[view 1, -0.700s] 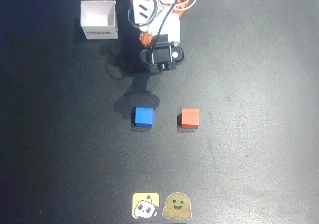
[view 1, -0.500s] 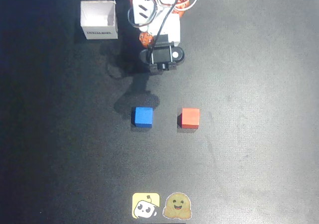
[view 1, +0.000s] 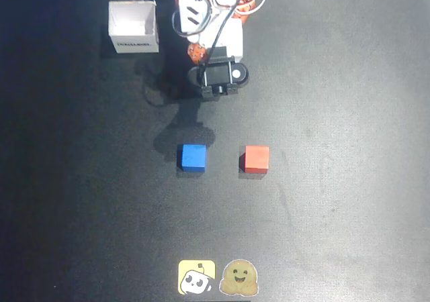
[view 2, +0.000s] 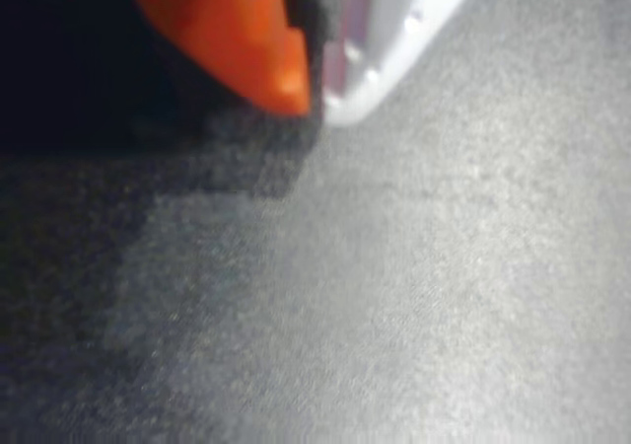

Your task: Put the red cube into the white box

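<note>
Now: arm (view 1: pixel 213 27) folded at base | claw (view 2: pixel 314 94) clenched, empty | red cube (view 1: pixel 256 159) apart

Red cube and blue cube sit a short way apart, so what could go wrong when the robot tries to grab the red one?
1. The blue cube sits a short way left of the red cube, so the gripper might bump it or grab it by mistake.
2. The white box sits far off at the table's top left corner, so the cube could slip out on the way there.
</note>
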